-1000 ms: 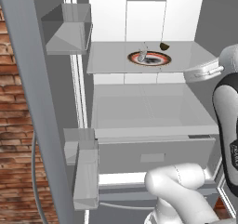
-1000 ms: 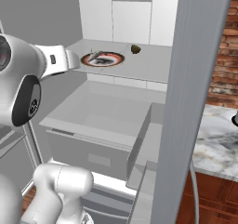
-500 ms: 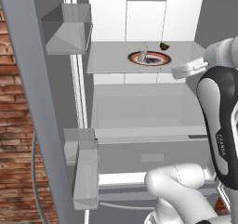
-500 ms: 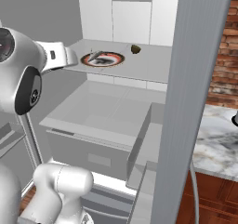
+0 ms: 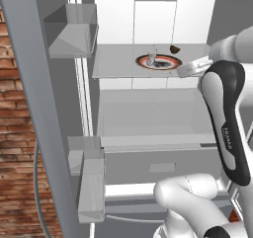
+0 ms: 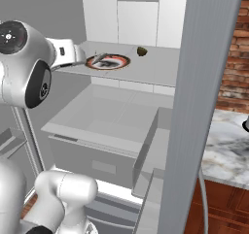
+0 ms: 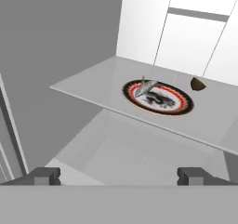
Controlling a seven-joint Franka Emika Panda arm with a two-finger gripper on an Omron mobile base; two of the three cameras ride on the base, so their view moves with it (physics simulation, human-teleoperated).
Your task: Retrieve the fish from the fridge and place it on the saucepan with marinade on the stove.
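Note:
The fridge [image 5: 29, 84] stands with its doors swung wide. On its glass shelf [image 7: 88, 86] sits a reddish-brown round dish [image 5: 165, 63], and the small silvery fish [image 5: 152, 59] [image 6: 99, 58] [image 7: 147, 85] lies on the dish's far-left part. My gripper [image 5: 180, 72] [image 6: 88, 61] [image 7: 118, 176] hovers open and empty just short of the shelf's front edge, level with the dish and pointing at it. Nothing lies between its fingertips [image 7: 44, 175]. The saucepan, marinade and stove are out of view.
A small dark lump [image 7: 198, 83] rests on the shelf behind the dish. Below the shelf a grey drawer [image 5: 148, 113] juts forward. Door bins [image 5: 74, 32] line the left door, and the right door [image 6: 204, 82] stands close. A marble counter [image 6: 228, 150] lies beyond it.
The arm has swung the hand forward toward the shelf, closer to the dish and fish. The jaws have stayed open; nothing on the shelf has moved.

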